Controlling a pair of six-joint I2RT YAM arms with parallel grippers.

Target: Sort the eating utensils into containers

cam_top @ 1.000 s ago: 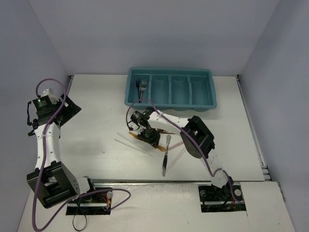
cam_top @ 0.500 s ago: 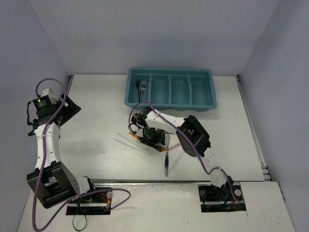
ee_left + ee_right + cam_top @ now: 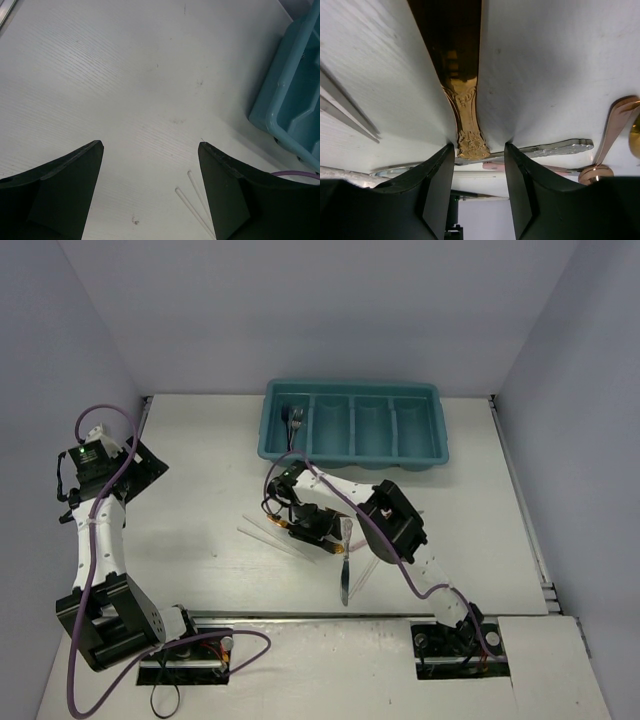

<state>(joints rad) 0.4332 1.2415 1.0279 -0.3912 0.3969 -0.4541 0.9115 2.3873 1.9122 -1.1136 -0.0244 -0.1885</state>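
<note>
Concerns the gold handle (image 3: 467, 127), flat on the worktop (image 3: 200, 520) in a loose pile, near the tray (image 3: 350, 453) but apart from it. Sits between the right jaws, set narrow yet not clamped, with a sliver of worktop showing on one side. Touches a silver piece (image 3: 555, 147) at its end, just beside a copper one (image 3: 612, 130), with pale sticks (image 3: 345, 112) off to the other side. Risks a close that skids off so thin and flat a handle and pinches nothing. May equally catch the silver piece and drag it along, or pivot and slip from a hold so near the end, then drop short of the tray or into the wrong slot. Leaves the left jaws wide, holding nothing, well off to the side.
</note>
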